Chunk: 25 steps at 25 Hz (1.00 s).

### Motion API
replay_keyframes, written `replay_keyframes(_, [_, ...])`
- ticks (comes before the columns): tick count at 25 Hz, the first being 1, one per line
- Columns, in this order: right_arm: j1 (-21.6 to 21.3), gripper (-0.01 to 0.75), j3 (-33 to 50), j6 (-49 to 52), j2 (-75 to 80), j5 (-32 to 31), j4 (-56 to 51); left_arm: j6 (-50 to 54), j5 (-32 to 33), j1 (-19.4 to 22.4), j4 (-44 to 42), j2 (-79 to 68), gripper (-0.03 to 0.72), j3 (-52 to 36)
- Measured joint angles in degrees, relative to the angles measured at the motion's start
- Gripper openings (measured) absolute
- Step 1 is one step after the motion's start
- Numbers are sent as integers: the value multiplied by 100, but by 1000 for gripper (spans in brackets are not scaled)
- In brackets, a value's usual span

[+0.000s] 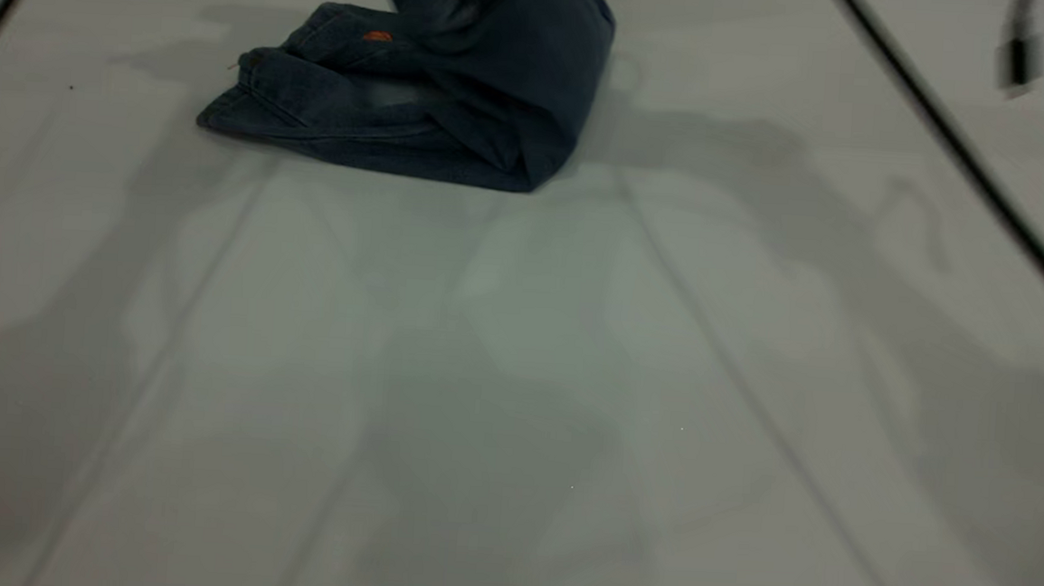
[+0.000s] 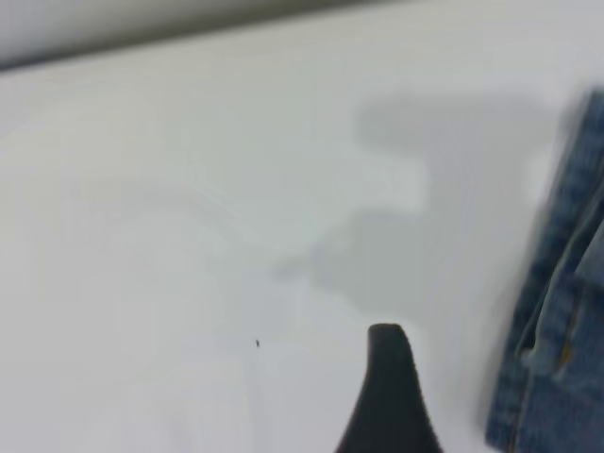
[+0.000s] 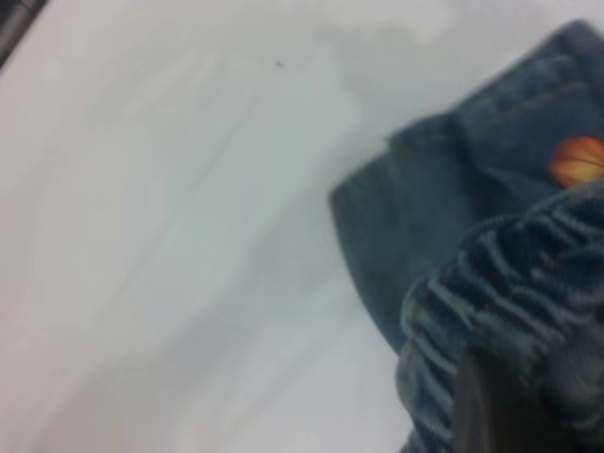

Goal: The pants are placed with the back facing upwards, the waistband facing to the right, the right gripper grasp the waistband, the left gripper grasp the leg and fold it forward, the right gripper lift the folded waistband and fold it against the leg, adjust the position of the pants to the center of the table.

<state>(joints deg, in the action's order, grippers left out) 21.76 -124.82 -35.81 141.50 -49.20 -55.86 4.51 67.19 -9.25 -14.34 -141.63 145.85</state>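
The pants [image 1: 425,97] lie folded lengthwise at the far middle of the table [image 1: 517,374]. The leg with the orange ball print [image 1: 376,37] points left, and the right-hand part rises out of the top of the exterior view. In the right wrist view the gathered waistband [image 3: 510,283] is bunched around the dark finger [image 3: 486,411] of my right gripper [image 3: 514,387], which is shut on it above the leg [image 3: 444,189]. My left gripper [image 2: 467,377] hovers over bare table beside the pants' hem [image 2: 557,359]. One finger [image 2: 387,387] shows, apart from the denim and holding nothing.
Black cables cross the exterior view's upper left [image 1: 0,12] and right side [image 1: 974,167]. A dark blurred connector [image 1: 1015,62] hangs at the top right. Bare tabletop stretches across the whole near half.
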Motion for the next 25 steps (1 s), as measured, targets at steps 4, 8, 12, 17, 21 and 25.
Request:
replay_keyframes(4, [243, 54, 0, -854, 337, 592, -1069, -27, 0, 0, 251, 2, 505, 81])
replay_keyframes(8, [396, 86, 0, -1477, 649, 1042, -2239, -78, 0, -5, 681, 2, 505, 81])
replay_keyframes(12, [448, 245, 0, -1701, 953, 1104, -3033, -260, 0, -5, 1020, 2, 505, 81])
replay_keyframes(17, [433, 533, 0, -1733, 1100, 978, -3315, -699, 0, -5, 1252, 2, 505, 86])
replay_keyframes(21, [224, 598, -4, -1397, 991, 789, -2580, -1310, 0, -5, 1434, 2, 505, 79])
replay_keyframes(25, [-214, 575, -44, -318, 741, 627, -741, -2045, 0, -5, 1682, -24, 505, -92])
